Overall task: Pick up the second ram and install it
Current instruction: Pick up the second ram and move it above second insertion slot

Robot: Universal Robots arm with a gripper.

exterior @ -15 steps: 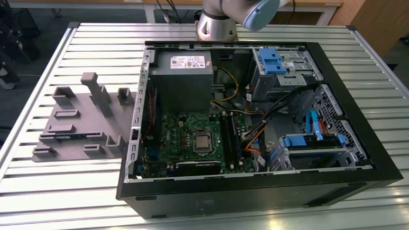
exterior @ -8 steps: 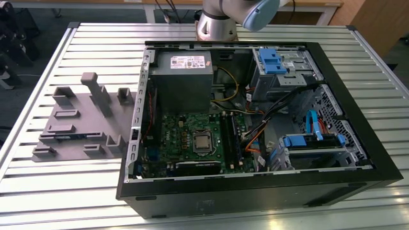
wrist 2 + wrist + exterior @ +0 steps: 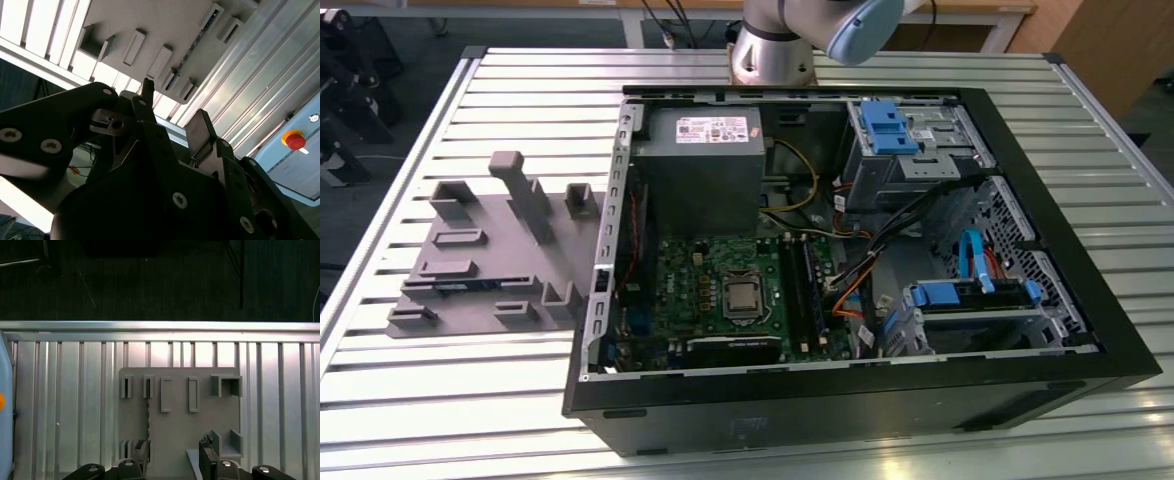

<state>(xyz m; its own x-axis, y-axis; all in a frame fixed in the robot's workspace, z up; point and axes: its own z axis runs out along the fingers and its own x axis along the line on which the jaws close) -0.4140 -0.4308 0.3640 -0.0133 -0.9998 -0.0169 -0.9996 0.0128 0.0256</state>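
Observation:
The second ram point(image 3: 148, 415) stands on edge in a slot of the grey holder plate point(image 3: 200, 425), seen as a thin dark strip with small chips. In the second wrist view the ram point(image 3: 199, 39) runs as a narrow dotted line across the same plate point(image 3: 165, 20). My gripper point(image 3: 173, 456) hangs above the plate's near edge, open, with nothing between its fingers. One dark fingertip point(image 3: 142, 456) lines up with the ram's end and the other fingertip point(image 3: 205, 447) is off to its side. In the second wrist view the gripper point(image 3: 173, 104) shows the same spread fingers.
The open computer case point(image 3: 1067, 250) lies on the slatted metal table point(image 3: 520, 90), its motherboard point(image 3: 720, 275) and black memory slots point(image 3: 797, 290) exposed. The grey holder plate point(image 3: 480, 290) sits at the exterior view's left of the case. The arm's base point(image 3: 770, 55) stands behind the case.

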